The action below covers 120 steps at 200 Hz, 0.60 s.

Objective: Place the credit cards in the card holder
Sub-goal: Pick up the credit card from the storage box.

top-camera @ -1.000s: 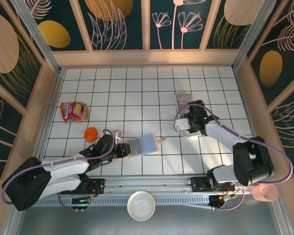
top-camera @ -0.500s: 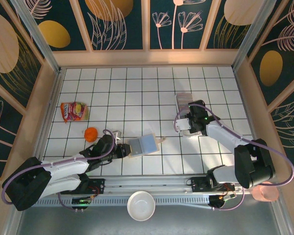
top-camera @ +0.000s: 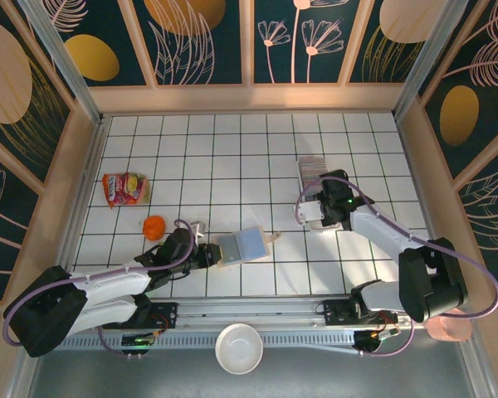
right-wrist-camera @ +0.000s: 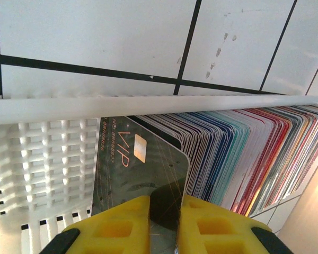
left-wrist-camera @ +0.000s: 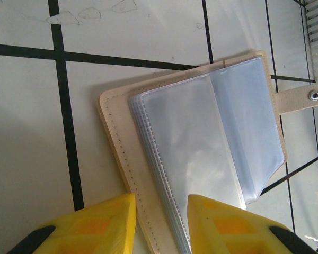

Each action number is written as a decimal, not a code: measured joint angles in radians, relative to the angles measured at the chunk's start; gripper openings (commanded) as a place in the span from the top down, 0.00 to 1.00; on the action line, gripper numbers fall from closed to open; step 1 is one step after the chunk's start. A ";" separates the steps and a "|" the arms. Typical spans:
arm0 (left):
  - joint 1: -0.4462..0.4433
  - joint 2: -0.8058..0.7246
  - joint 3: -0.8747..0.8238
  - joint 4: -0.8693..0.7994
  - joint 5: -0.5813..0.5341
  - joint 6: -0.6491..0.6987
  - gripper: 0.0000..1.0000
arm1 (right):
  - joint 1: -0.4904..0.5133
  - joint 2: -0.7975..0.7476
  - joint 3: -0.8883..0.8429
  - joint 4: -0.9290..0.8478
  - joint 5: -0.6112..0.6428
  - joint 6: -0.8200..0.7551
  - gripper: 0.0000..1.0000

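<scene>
1. Lying open and flat on the white tiled table point(top-camera: 232, 149), the card holder point(top-camera: 245, 246) has its clear sleeves facing up. Its snap flap point(left-wrist-camera: 302, 97) sticks out on the side away from the left arm.
2. The left gripper point(top-camera: 207, 254) sits at the card holder's left edge. In the left wrist view its yellow fingers point(left-wrist-camera: 95, 227) stand partly apart, and the holder's tan cover and sleeve stack run into the gap between them. From this angle it is unclear whether they pinch the holder or merely rest over it.
3. The credit cards point(top-camera: 310, 168) stand in a packed row of mixed colours in a white slotted tray point(right-wrist-camera: 42, 159). The tray lies beyond and to the right of the card holder, well apart from it.
4. The right gripper point(top-camera: 315, 207) is at the end of the tray nearer the card holder. Its jaws are drawn almost together on a dark VIP card point(right-wrist-camera: 143, 164), the front card of the row, and are still closing at its lower part. The rest of the row fans out behind that card.
5. An orange ball point(top-camera: 153, 226) lies to the left of the card holder, just beyond the left arm.
6. A red snack packet point(top-camera: 124, 189) lies farther left and farther back.
7. A white bowl point(top-camera: 238, 348) sits nearer than the card holder, past the table's front edge.
8. A pink cup point(top-camera: 448, 326) stands far to the holder's right, beside the right arm's base.
</scene>
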 measured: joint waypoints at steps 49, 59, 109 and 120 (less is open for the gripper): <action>0.000 0.000 0.000 0.000 0.000 -0.003 0.70 | 0.000 -0.014 0.019 -0.051 -0.004 0.012 0.85; 0.000 0.000 -0.001 0.000 0.000 -0.004 0.70 | 0.000 -0.019 0.029 -0.071 -0.008 0.021 0.85; 0.000 0.000 -0.006 0.011 0.000 -0.008 0.70 | 0.010 -0.055 0.048 -0.185 -0.009 0.071 0.97; 0.000 0.000 -0.006 0.013 0.000 -0.008 0.70 | 0.015 -0.062 0.048 -0.205 -0.010 0.088 1.00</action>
